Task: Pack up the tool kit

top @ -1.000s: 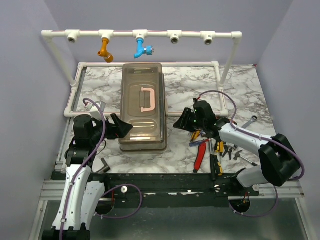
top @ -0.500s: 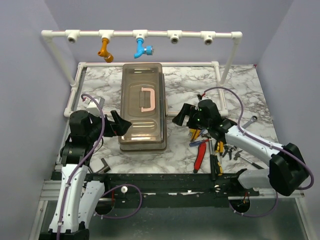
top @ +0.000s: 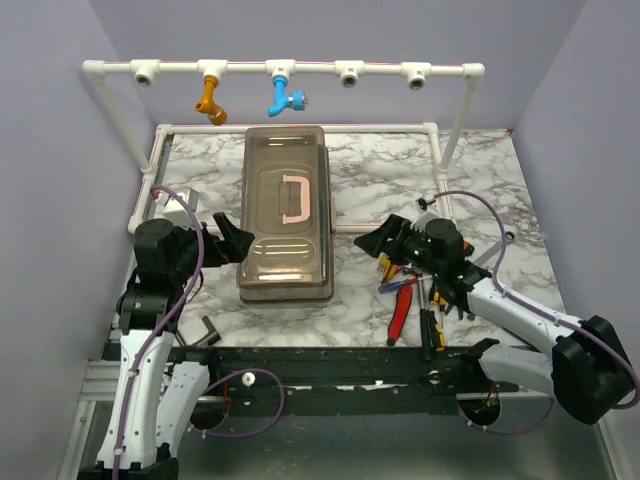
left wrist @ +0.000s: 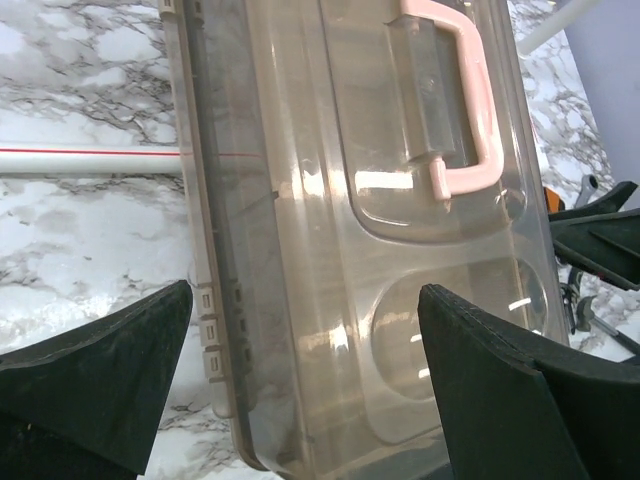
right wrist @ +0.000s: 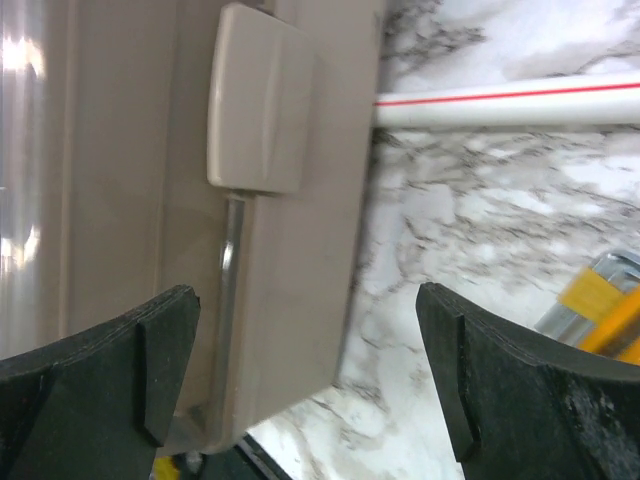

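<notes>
The tool kit's box (top: 285, 215) lies shut in the middle of the marble table, with a smoky brown lid (left wrist: 380, 230), a pink handle (top: 295, 198) (left wrist: 465, 110) and a beige base (right wrist: 290, 260). My left gripper (top: 240, 241) (left wrist: 305, 320) stands open at the box's near left corner, its jaws spanning the lid's edge without touching it. My right gripper (top: 372, 238) (right wrist: 305, 295) is open at the box's right side, just near of the beige latch (right wrist: 255, 100). Loose red, yellow and black-handled tools (top: 420, 295) lie in a pile under the right arm.
A white pipe frame (top: 300, 70) with an orange fitting (top: 210, 97) and a blue fitting (top: 285, 97) spans the back, and its lower rail (right wrist: 500, 105) rings the table. A wrench (top: 503, 240) lies at the right. A small metal piece (top: 208, 328) sits at the near left edge.
Both grippers' jaws have spread wider. The right arm's wrist has drawn back to the right, away from the box. The left gripper has shifted slightly up along the box's left side.
</notes>
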Controlling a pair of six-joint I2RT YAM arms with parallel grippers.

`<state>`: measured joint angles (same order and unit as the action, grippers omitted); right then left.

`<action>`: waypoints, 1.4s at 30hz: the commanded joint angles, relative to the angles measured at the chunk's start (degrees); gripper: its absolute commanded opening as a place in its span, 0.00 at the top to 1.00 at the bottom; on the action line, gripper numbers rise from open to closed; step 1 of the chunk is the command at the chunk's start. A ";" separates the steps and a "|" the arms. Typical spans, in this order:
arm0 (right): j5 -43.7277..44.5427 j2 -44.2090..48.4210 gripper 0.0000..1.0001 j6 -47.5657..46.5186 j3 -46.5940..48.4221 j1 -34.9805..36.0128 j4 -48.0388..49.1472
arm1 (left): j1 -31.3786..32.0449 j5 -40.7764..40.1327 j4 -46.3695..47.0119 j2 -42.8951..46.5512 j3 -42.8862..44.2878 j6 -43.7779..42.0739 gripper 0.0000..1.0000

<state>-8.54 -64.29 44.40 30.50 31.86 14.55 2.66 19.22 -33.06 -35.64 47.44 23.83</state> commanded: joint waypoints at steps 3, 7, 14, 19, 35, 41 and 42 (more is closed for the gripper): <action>-17.97 -8.22 0.00 13.04 -6.63 -4.97 29.99 | 0.09 5.40 5.97 -7.07 1.25 4.02 0.01; -25.14 -21.06 0.00 23.61 -6.82 -5.31 52.04 | 0.32 6.13 7.10 -10.90 1.10 5.45 0.02; -30.17 -41.89 0.00 37.14 0.58 -5.34 76.89 | 0.43 4.31 7.56 -12.86 1.46 4.82 0.02; -30.34 -47.09 0.00 36.09 5.64 -5.39 76.11 | 0.46 4.33 8.71 -15.40 1.51 4.47 0.01; -31.17 -54.86 0.00 30.12 14.70 -7.86 67.24 | 0.37 4.33 9.47 -18.77 0.72 5.26 0.02; -35.15 -59.06 0.08 35.03 18.40 -7.86 72.75 | 0.38 4.79 9.70 -19.63 0.86 5.26 0.06; -36.07 -59.95 0.11 36.49 19.20 -7.87 74.34 | 0.38 5.30 9.93 -19.81 0.77 5.34 0.07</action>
<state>-40.03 -121.14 76.64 46.83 24.16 81.43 2.76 23.64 -23.51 -54.41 48.05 29.23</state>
